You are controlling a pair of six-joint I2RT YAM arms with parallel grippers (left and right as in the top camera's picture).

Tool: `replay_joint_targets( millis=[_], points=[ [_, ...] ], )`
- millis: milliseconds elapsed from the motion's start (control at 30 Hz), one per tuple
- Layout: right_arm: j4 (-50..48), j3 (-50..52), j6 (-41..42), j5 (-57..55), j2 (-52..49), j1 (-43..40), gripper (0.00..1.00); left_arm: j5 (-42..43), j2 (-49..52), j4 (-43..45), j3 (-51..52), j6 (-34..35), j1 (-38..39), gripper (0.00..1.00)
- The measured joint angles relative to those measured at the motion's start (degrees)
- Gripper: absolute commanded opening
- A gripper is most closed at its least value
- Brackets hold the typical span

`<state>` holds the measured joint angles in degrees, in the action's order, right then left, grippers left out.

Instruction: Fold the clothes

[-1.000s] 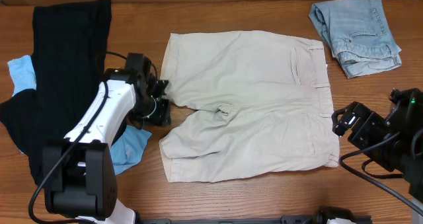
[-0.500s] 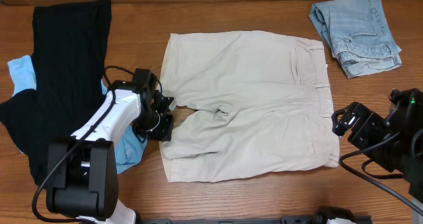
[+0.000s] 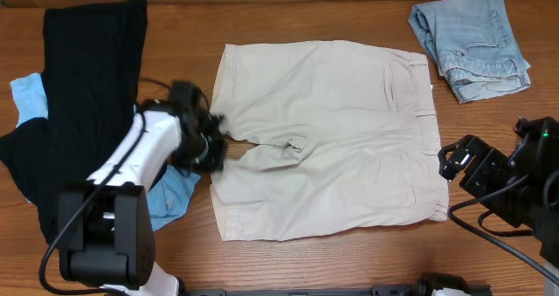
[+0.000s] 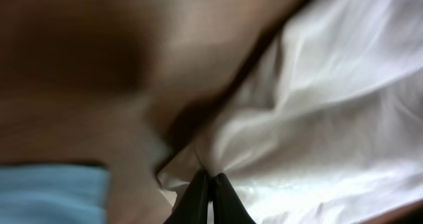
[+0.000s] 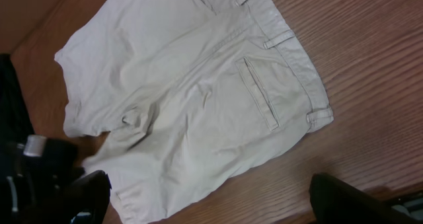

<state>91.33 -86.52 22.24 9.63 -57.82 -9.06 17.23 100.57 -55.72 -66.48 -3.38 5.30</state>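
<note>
Wooden surface (image 3: 306, 261) carries beige shorts (image 3: 332, 139) mid-frame; left fingers (image 4: 196, 199), blurred, seem pinched shut on their hem at centre left; right fingers (image 5: 357, 201) spread wide, lower right.

the beige shorts (image 3: 323, 139) lie spread flat in the middle, waistband (image 3: 428, 139) to the right, legs to the left, a slit pocket facing up. the inner hem of the near leg is puckered. black garments (image 3: 87, 86) stretch along the left, partly over a sky-blue one (image 3: 179, 200). faded denim shorts (image 3: 472, 47) sit crumpled at the far right.
</note>
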Motion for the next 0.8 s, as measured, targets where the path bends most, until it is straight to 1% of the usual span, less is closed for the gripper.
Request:
replay_joint_targets(
  millis=[133,167,200,233,300,333,367,400,500,567,667,733,800],
  points=[
    [0.0,0.0,0.0,0.0,0.0,0.0,1.0,-0.3,0.0,1.6,-9.2,0.7,-2.7,0.04],
    [0.0,0.0,0.0,0.0,0.0,0.0,1.0,-0.5,0.0,2.3,-11.0,0.9,-3.0,0.08],
    [0.0,0.0,0.0,0.0,0.0,0.0,1.0,-1.0,0.0,3.1,-12.3,1.0,-3.2,0.29],
    [0.0,0.0,0.0,0.0,-0.1,0.0,1.0,-1.7,0.0,3.9,-13.4,1.3,-3.3,0.61],
    [0.0,0.0,0.0,0.0,-0.2,0.0,1.0,-3.0,0.0,5.0,-14.4,1.5,-3.3,0.88],
    [0.0,0.0,0.0,0.0,-0.3,0.0,1.0,-3.5,0.0,5.2,-14.6,1.5,-3.3,0.97],
    [0.1,0.0,0.0,0.0,-0.4,0.0,1.0,-3.9,0.0,5.2,-14.6,1.5,-3.3,1.0],
    [0.3,0.0,0.0,0.0,-0.5,0.0,1.0,-4.2,0.0,4.6,-14.7,1.5,-3.3,1.0],
    [0.8,0.0,0.0,0.0,-0.9,0.0,1.0,-4.7,0.1,-1.2,-17.0,1.7,-3.6,1.0],
    [1.4,0.0,0.0,0.0,-1.0,0.0,1.0,-4.7,0.2,-6.4,-20.9,1.7,-3.8,1.0],
    [3.3,0.1,1.1,-1.1,-1.0,0.0,1.0,-4.6,0.4,-16.4,-29.7,1.7,-3.9,1.0],
    [4.4,0.7,3.2,-2.8,-0.9,0.0,1.0,-4.6,0.2,-21.2,-34.5,1.9,-3.8,1.0],
    [4.7,2.1,5.3,-4.4,-0.9,0.0,1.0,-4.6,-0.6,-24.6,-36.6,3.0,-3.8,0.99]
  ],
)
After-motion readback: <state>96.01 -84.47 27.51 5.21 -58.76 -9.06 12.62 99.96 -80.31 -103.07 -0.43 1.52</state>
